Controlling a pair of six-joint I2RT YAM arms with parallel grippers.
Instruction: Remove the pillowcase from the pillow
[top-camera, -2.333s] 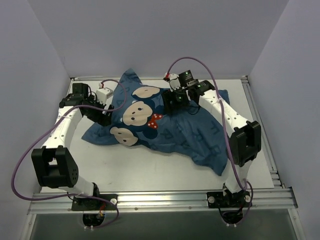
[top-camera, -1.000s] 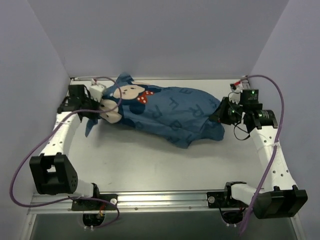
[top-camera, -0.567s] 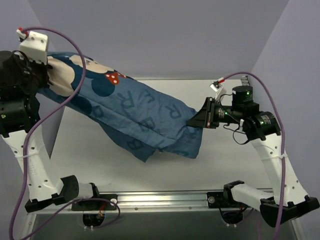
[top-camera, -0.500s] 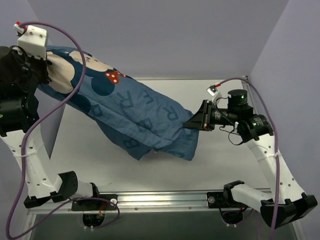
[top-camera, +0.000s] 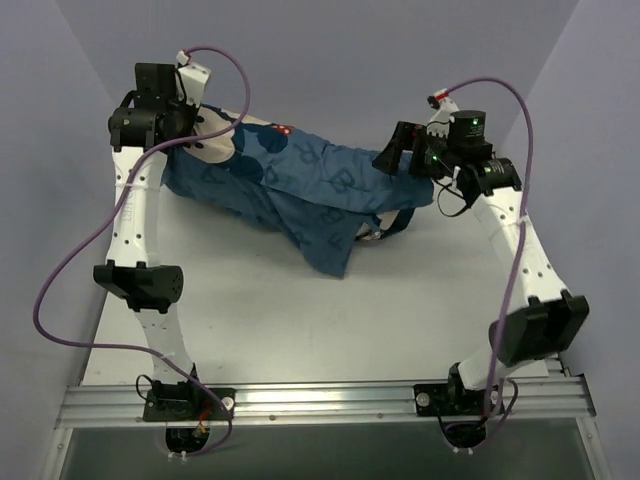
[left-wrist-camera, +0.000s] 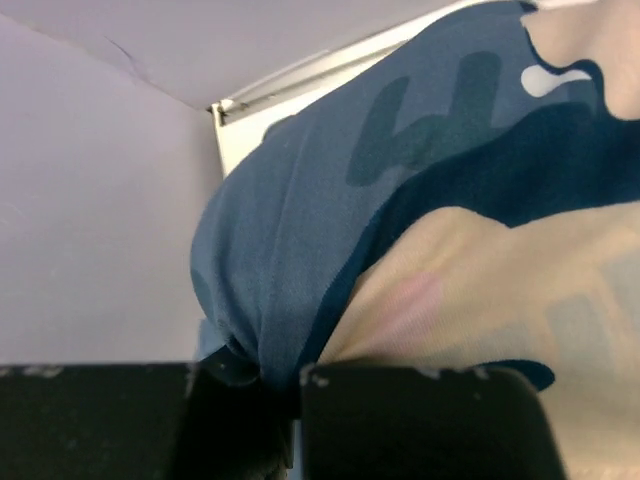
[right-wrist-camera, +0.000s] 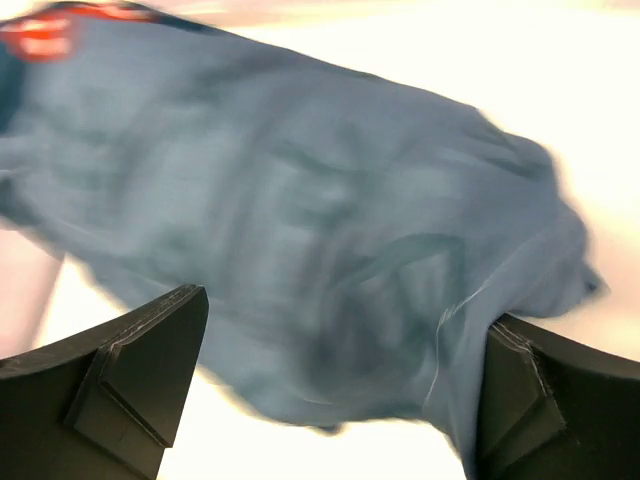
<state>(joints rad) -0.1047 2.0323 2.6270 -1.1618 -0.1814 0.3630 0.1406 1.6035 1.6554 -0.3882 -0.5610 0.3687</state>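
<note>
Vs half a sec ago, the case (top-camera: 300, 185) sags lower along the desk's (top-camera: 300, 320) far edge, L gripper (top-camera: 192, 132) clamped on its far-left end, R gripper (top-camera: 393, 157) now apart, grip lost; pillow unseen, not inside.

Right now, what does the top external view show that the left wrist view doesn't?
Only the top external view: both arms, the right end effector open beside the right end of the pillowcase, and the case's full length, with one corner sagging toward the table. Only the left wrist view: a close-up of the fabric bunched and pinched in the left end effector. Both: the blue printed pillowcase, the left end effector gripping its end, and some of the white table.
</note>
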